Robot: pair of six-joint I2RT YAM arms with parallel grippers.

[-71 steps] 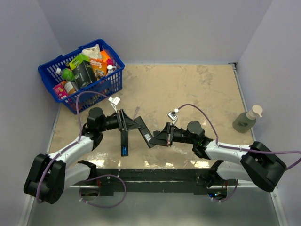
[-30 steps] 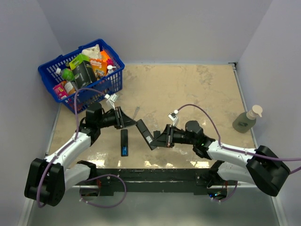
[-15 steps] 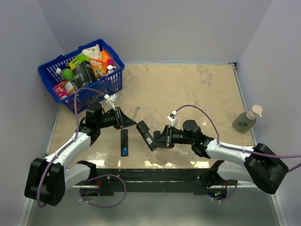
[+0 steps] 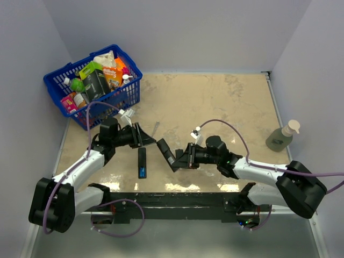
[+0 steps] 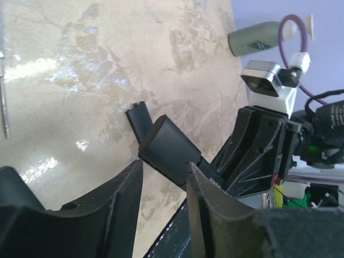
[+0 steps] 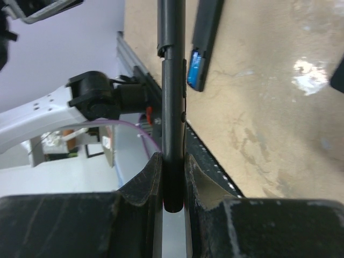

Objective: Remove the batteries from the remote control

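My right gripper [image 4: 180, 156] [image 6: 172, 161] is shut on one end of a black remote [image 4: 167, 152] [image 6: 172, 80] and holds it tilted above the table. Its free end [image 5: 166, 150] lies just beyond the tips of my left gripper [image 4: 150, 140] [image 5: 164, 167], which is open; I cannot tell if they touch. A second black remote [image 4: 142, 161] [image 6: 208, 32] lies flat on the table below the grippers. A blue battery [image 4: 142, 173] [image 6: 194, 67] shows at its near end. No loose batteries are in view.
A blue basket [image 4: 130, 92] full of groceries stands at the back left. A soap bottle [image 4: 280, 138] [image 5: 255, 40] stands at the right edge. A thin grey strip [image 4: 155, 129] [image 5: 4, 102] lies behind the left gripper.
My left gripper has come down a little and drawn back slightly. My right gripper has lowered its remote.
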